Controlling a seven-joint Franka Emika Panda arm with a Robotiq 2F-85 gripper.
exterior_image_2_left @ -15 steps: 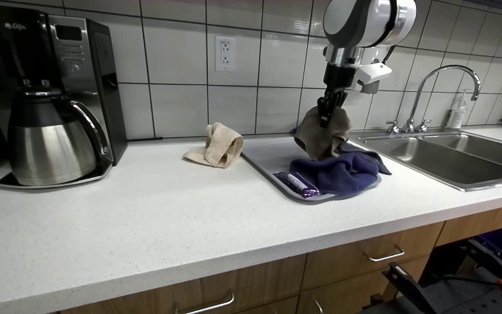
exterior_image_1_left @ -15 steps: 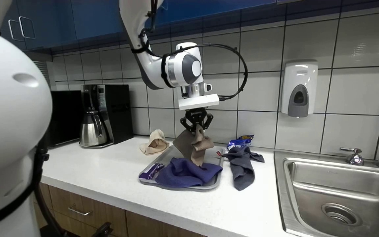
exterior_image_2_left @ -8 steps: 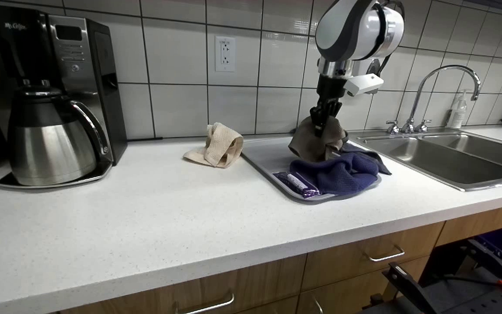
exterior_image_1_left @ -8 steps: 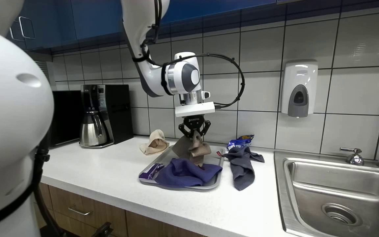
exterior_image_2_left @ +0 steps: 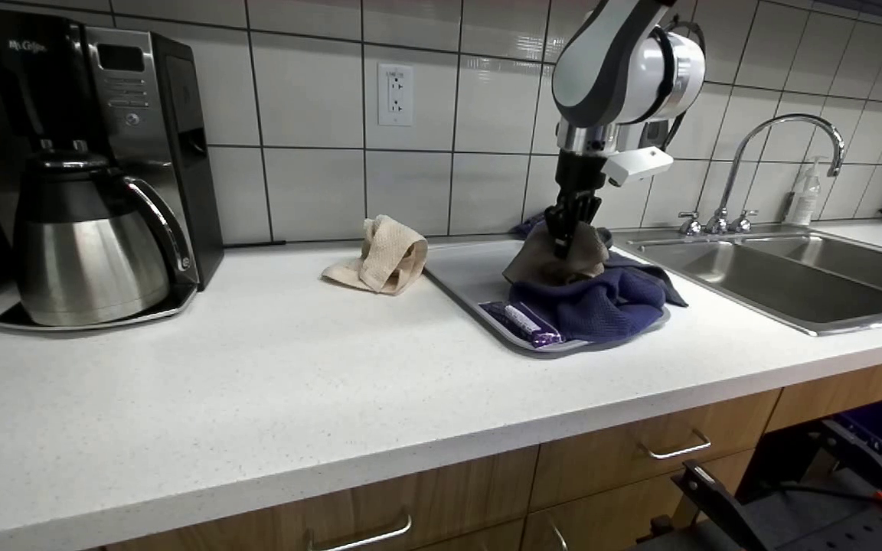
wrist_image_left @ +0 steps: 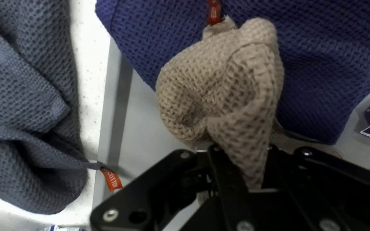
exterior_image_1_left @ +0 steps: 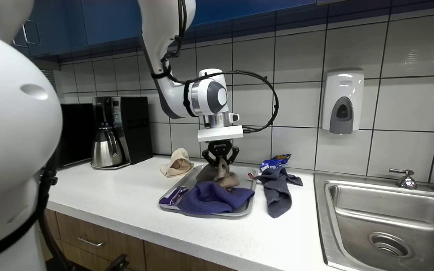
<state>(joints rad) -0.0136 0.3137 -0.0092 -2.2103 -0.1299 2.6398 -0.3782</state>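
A black Robotiq gripper [exterior_image_1_left: 222, 162], its jaws drawn narrow, clasps a brown waffle-weave cloth [wrist_image_left: 223, 83] above a gray tray [exterior_image_2_left: 479, 268] on a white countertop [exterior_image_2_left: 257, 398]. The brown cloth bunches at the center of the wrist view, one pointed fold lapping over the dark fingers [wrist_image_left: 228, 186]; in both exterior views it hangs just behind a purple-blue cloth [exterior_image_1_left: 217, 197] heaped at the lower end of the tray. The two fabrics touch. A purple-wrapped snack bar [exterior_image_1_left: 173, 197] lies close beside the purple-blue cloth, at the tray's lower left. A crumpled beige cloth [exterior_image_2_left: 391, 256] sits left of the tray; a dark gray cloth [exterior_image_1_left: 277, 192] lies to its right, a red "COTTON" tag [wrist_image_left: 111, 179] reaching the rim, a blue foil packet [exterior_image_1_left: 275, 162] behind. In both exterior views a Mr. Coffee machine [exterior_image_2_left: 127, 115] with a steel carafe [exterior_image_2_left: 93, 256] stands at left, a stainless-steel sink [exterior_image_1_left: 324, 226] at right.
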